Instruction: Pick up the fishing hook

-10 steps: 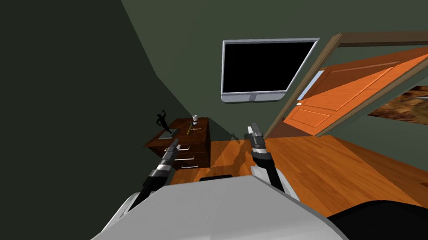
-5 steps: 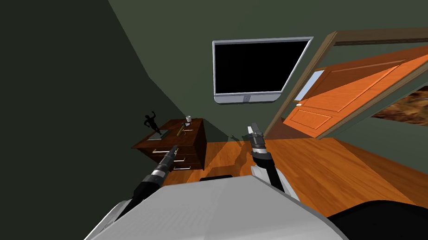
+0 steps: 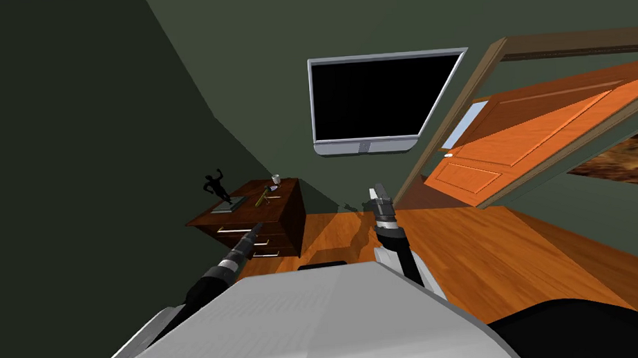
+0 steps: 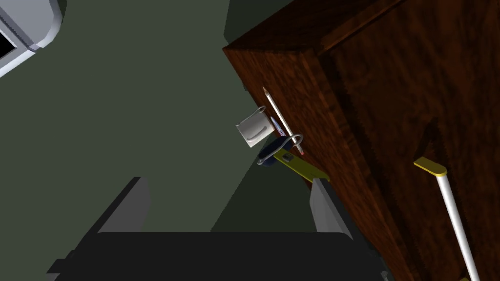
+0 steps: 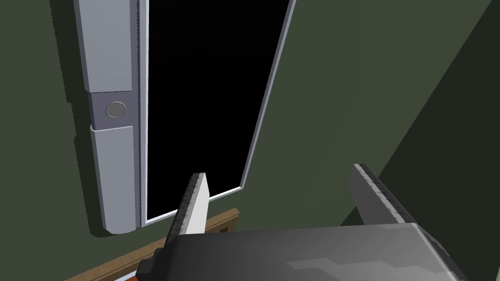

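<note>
The fishing hook (image 4: pixel 266 156) is a thin grey bent wire lying on the dark wooden dresser (image 3: pixel 272 221), among a white cup (image 4: pixel 254 128), a pencil (image 4: pixel 279 118), a yellow tool (image 4: pixel 302 169) and a small dark blue item. My left gripper (image 4: pixel 227 205) is open and empty, a short way off from the hook, and one of its fingers (image 4: pixel 326 205) stands close to the dresser's edge. In the head view the left gripper (image 3: pixel 257 227) hangs in front of the dresser's drawers. My right gripper (image 5: pixel 285 200) is open and empty, raised to the right of the dresser (image 3: pixel 379 195).
A black figurine (image 3: pixel 216 188) stands on a flat base at the dresser's left end. The drawers have pale bar handles (image 4: pixel 454 219). A wall screen (image 3: pixel 375 101) hangs above, and an open orange door (image 3: pixel 516 140) stands to the right. The floor (image 3: pixel 495 246) is wooden.
The dresser and screen have slid left in the head picture, so I have turned or moved. My left arm has swung outward and lower, its gripper still before the dresser front. The right arm is unchanged.
</note>
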### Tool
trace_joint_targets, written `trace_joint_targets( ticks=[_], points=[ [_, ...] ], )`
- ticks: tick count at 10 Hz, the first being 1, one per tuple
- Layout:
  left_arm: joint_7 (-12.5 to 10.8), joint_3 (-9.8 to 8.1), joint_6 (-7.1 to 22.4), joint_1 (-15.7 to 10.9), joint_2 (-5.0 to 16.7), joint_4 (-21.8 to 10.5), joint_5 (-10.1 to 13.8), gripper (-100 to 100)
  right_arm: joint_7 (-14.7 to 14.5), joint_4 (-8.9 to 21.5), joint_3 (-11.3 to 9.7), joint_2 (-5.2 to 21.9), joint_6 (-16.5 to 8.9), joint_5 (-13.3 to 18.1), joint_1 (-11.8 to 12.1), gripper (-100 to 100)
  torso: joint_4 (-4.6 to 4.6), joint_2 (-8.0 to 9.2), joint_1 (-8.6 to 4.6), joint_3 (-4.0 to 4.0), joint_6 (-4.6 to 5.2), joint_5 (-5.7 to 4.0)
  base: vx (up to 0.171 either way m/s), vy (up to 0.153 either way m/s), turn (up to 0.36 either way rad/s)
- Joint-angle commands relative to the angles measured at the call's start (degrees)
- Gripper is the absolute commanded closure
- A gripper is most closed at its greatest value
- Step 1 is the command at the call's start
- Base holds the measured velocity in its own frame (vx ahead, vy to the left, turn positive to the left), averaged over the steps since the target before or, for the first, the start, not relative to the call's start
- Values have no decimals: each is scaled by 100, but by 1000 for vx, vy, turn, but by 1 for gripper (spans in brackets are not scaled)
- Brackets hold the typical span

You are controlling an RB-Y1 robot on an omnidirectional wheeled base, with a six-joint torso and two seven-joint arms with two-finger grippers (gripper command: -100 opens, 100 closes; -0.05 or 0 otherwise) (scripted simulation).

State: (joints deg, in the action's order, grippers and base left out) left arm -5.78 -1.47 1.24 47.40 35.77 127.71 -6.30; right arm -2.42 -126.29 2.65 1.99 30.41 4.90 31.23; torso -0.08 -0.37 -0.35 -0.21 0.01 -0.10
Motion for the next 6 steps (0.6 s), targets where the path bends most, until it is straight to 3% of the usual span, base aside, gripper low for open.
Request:
trace_joint_targets(
  ticks=[1,6],
  points=[
    [-18,-116,157,131,286,-125,64,-100,0,0,0,0,0,0,0,0,0,0,0,0,0,0,151,-124,37],
    [10,-336,463,450,1121,-303,219,-100,0,0,0,0,0,0,0,0,-4,-17,11,-10,1,2,116,-85,18]
  ],
)
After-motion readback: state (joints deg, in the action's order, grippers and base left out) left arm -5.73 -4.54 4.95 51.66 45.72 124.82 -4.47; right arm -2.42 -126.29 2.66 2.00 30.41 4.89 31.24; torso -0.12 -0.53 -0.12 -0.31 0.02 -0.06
